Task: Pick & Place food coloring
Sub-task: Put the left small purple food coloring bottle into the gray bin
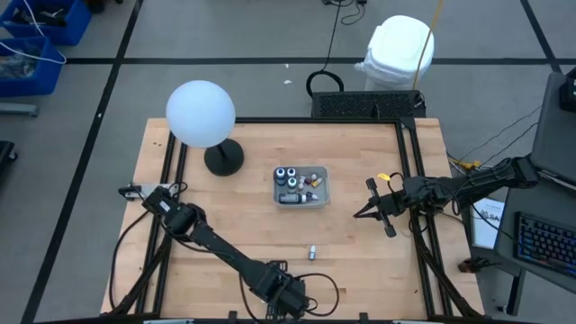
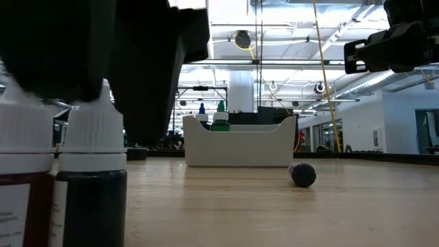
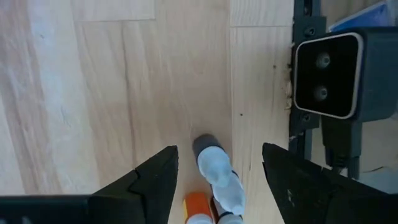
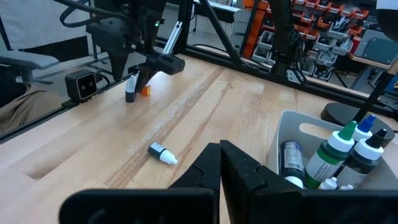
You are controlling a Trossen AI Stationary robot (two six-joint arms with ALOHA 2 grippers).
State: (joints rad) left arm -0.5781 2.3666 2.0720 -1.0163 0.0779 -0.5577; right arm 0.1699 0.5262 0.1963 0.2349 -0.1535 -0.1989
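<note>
The food coloring shows in three places. Several small bottles stand in the grey tray [image 1: 300,186] at mid-table. One dark bottle [image 1: 312,252] lies on its side on the wood in front of the tray. A small cluster stands by the table's near edge: a dark-bodied white-capped bottle [image 3: 210,157], a second white cap [image 3: 231,194] and an orange one [image 3: 198,205]. My left gripper [image 3: 219,149] hangs open above this cluster, pointing down, one finger on either side of it without touching. My right gripper [image 4: 220,163] is shut and hovers right of the tray [image 4: 292,134].
A white globe lamp [image 1: 200,112] stands on its dark base at the table's far left. The low-view camera block [image 3: 326,74] sits at the near edge beside the cluster. Bare wood lies between the tray and the lying bottle [image 4: 163,153].
</note>
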